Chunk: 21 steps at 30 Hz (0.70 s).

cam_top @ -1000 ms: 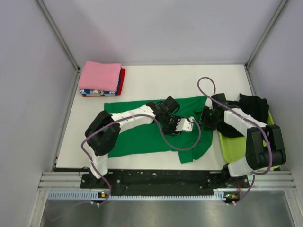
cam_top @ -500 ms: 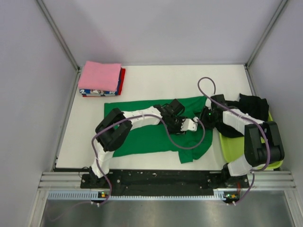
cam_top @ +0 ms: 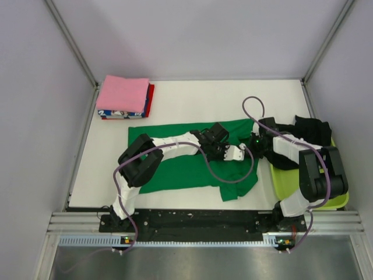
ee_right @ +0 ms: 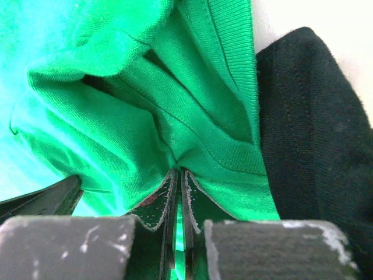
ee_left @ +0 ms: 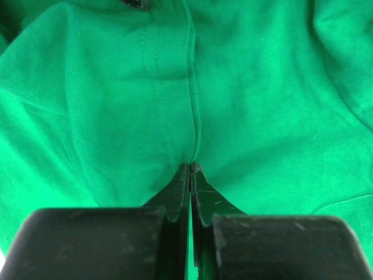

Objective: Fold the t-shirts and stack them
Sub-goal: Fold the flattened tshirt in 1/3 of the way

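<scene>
A bright green t-shirt [cam_top: 169, 169] lies spread across the table's middle, rumpled at its right end. My left gripper [cam_top: 238, 151] is shut on a fold of this green cloth [ee_left: 175, 87], pinching a stitched seam at its tips [ee_left: 190, 166]. My right gripper [cam_top: 250, 143], close beside it, is shut on a bunched hem of the same shirt [ee_right: 175, 116], tips at the cloth [ee_right: 178, 170]. A black t-shirt [cam_top: 312, 131] lies at the right, also in the right wrist view [ee_right: 315, 116]. Folded pink [cam_top: 122, 92], red [cam_top: 151, 96] and blue-white printed [cam_top: 116, 114] tees are stacked at the back left.
A lime-green plastic tub [cam_top: 280, 175] sits at the right edge, with the black shirt draped over its far end. Grey walls close in the table on three sides. The arms' purple cables loop over the green shirt.
My left gripper has closed on the green shirt next to the right gripper. The right gripper has closed.
</scene>
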Motion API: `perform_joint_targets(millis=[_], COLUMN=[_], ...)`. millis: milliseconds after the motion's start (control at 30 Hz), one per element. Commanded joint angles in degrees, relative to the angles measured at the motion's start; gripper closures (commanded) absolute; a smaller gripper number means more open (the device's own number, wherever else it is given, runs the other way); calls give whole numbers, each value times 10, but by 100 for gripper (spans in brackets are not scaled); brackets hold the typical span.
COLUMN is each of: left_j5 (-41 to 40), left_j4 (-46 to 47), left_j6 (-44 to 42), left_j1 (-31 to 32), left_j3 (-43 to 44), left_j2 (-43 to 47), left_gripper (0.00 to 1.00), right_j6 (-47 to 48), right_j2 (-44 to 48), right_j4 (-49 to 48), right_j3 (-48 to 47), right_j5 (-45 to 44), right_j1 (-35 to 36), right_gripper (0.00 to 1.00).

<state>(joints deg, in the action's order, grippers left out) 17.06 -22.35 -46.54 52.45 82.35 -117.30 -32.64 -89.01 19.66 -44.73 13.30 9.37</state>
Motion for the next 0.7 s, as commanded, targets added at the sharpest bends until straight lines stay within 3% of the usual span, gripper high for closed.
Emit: perform_joint_targets(millis=[0,133,367,600,667], left_j5=[-33,-49,-28,-30,-30], left_j4=[11,-17,-44,-38,-38], left_j6=[5,9,12,12,13], left_j1=[2,2,2,2,2], left_j3=[16,40,58,51,51], left_j2=[4,6,12,11,12], left_gripper=[100,100,100,100,100], right_j6=[13,35,31,24,23], right_j2=[18,38,41,26,20], right_j4=[26,63,71,52,47], right_j3=[-10,-26,-24,-17,-16], right_j5=[-34,-60,-23,19,22], right_j1=[4,4,7,11,10], right_gripper=[99,93,82,79,86])
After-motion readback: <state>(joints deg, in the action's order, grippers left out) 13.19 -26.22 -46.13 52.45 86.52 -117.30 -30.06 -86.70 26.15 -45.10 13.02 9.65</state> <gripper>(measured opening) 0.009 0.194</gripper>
